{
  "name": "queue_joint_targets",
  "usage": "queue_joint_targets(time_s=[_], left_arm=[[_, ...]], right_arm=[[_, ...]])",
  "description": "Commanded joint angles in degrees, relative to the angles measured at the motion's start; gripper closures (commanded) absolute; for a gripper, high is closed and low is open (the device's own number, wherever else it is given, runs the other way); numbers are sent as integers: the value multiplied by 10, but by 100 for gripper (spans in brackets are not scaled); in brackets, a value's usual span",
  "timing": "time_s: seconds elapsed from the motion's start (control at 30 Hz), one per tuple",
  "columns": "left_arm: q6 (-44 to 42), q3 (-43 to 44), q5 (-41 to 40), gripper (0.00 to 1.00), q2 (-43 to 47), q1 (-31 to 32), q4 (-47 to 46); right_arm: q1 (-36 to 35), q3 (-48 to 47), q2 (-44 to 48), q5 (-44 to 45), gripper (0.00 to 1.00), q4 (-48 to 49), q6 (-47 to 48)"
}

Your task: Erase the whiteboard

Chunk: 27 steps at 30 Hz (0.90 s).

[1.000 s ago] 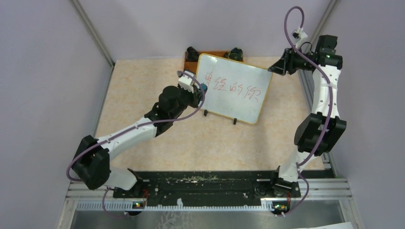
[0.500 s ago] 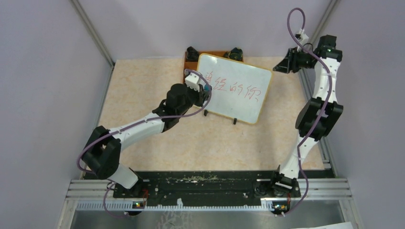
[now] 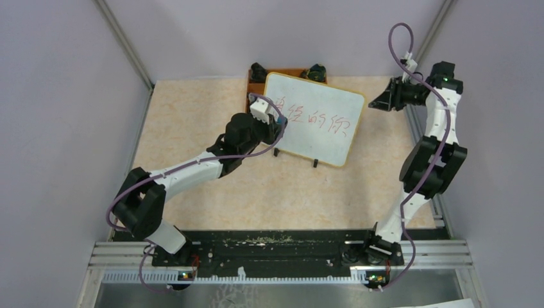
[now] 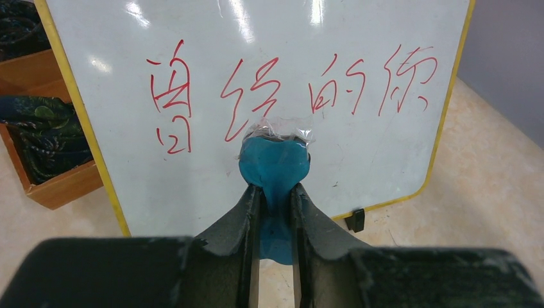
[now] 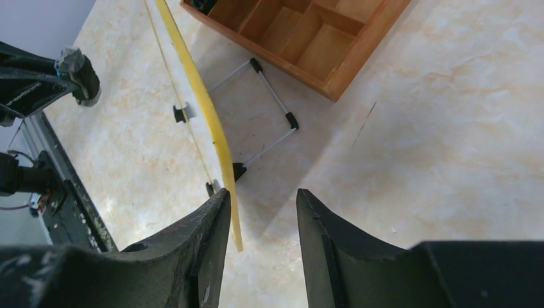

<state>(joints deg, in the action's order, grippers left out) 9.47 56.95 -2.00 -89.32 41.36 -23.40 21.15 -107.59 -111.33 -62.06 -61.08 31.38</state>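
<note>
The whiteboard (image 3: pixel 319 138) stands tilted at the back of the table, with red handwritten characters (image 4: pixel 269 90) across its face. My left gripper (image 3: pixel 280 120) is shut on a blue eraser (image 4: pixel 274 160) topped with clear film, which sits at the board's face below the second character. In the left wrist view the gripper (image 4: pixel 276 190) pinches the eraser's lower part. My right gripper (image 3: pixel 374 102) hovers at the board's upper right corner, partly open. In the right wrist view the board's yellow edge (image 5: pixel 205 109) ends in the gap of the gripper (image 5: pixel 262 196), close beside the left finger (image 5: pixel 215 218).
An orange-brown wooden tray (image 3: pixel 253 82) with compartments (image 5: pixel 301 38) sits behind the board and holds dark patterned items (image 4: pixel 45 128). A wire stand (image 5: pixel 269 115) props the board from behind, and black feet (image 3: pixel 315 162) rest on the marbled table. Purple walls close in on both sides.
My left arm has moved the eraser slightly to the right at the board's left part. My right arm has lowered its gripper beside the board's corner.
</note>
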Motion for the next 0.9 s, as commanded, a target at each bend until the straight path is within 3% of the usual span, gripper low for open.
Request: queue_joint_targets(time_s=[0.0,0.17,0.5,0.87], left_arm=[[13,0,18,83,9,-1,-19],[4,7,10,82,15,-1,-5],[-13,19,-10,82,7,-1,9],[-15,27,-6,81,-3,-1,11]], right_arm=[[31,1,55,-25,57,67,-24],[38,-23,46,-54,55,38,-8],[36,-134,-39,-106,52,-148,123],[-13,-108,-36,-82,51,-108,101]])
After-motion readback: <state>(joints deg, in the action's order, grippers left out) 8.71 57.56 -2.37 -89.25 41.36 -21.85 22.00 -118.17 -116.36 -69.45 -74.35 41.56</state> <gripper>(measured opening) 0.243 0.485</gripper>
